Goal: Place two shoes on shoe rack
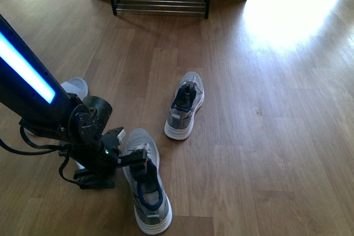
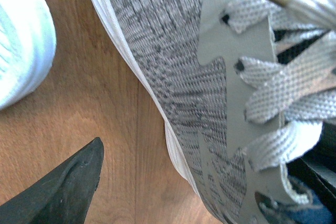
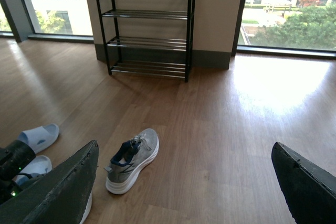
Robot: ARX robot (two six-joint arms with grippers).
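The left gripper [image 1: 136, 161] stands wide over the near grey sneaker [image 1: 150, 197]; the right gripper [image 3: 184, 190] is wide too, holding nothing.

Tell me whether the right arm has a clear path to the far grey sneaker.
Probably yes. The right pincer is open, and only bare wooden floor lies between it and the far grey sneaker, which sits unobstructed.
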